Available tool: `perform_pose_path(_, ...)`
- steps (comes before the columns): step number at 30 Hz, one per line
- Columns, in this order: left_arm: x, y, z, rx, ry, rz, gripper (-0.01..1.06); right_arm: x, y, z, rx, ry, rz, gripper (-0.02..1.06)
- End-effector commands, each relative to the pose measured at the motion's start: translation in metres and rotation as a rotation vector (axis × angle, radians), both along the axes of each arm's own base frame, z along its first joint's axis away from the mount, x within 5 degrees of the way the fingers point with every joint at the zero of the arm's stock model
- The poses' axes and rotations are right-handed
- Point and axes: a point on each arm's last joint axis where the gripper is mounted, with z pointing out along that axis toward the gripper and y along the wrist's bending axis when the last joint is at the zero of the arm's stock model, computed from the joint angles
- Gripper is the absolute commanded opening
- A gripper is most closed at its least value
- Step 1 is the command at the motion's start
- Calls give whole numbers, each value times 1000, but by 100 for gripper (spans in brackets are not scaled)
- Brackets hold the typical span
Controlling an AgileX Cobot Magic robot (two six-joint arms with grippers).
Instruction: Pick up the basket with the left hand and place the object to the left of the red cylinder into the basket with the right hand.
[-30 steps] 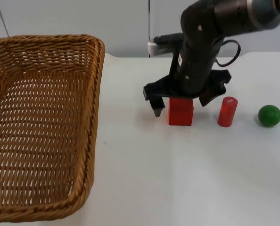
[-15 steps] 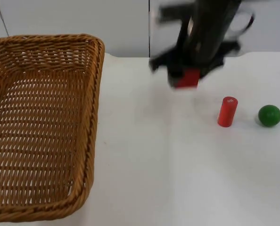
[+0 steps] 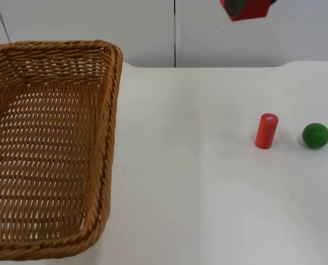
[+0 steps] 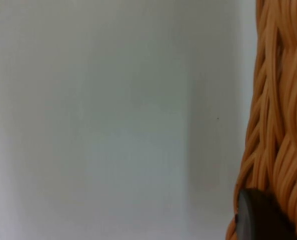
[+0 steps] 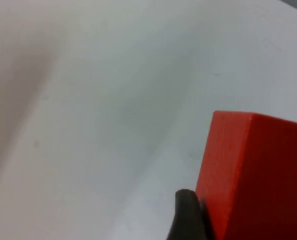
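1. Basket (image 3: pixel 48 149) stands well left of the red cylinder (image 3: pixel 266 131); the left gripper (image 4: pixel 261 220) grips its rim.
2. The right gripper (image 3: pixel 247 6) clamps the red block (image 3: pixel 248 9), held high above the table (image 3: pixel 197 193), up and slightly left of the red cylinder.
3. Judged remaining: carry the red block over the basket and release it inside.
4. A green ball (image 3: pixel 316 135) lies just right of the red cylinder.
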Motion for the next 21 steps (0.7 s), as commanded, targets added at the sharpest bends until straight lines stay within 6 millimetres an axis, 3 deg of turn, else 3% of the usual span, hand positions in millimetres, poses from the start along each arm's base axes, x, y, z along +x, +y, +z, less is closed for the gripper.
perform_pose_path(1,-1,-2,3,-29,-5,11,0,-9,12,13,44,-7,90,0)
perform_pose_path(5,-1,-2,3,-29,-5,11,0,-18,37,23,100,-70,170,0)
perform_pose_path(11,-1,-2,3,-31,-2,9,0,-34,95,24,109,-111,326,0)
perform_pose_path(13,-1,-2,3,-31,-2,9,0,-35,107,20,110,-111,348,0)
perform_pose_path(16,-1,-2,3,-31,-2,9,0,-41,145,10,125,-112,413,0)
perform_pose_path(18,-1,-2,3,-31,-2,9,0,-43,153,5,125,-110,426,0)
perform_pose_path(21,-1,-2,3,-31,-2,9,0,-44,174,-21,108,-81,456,0)
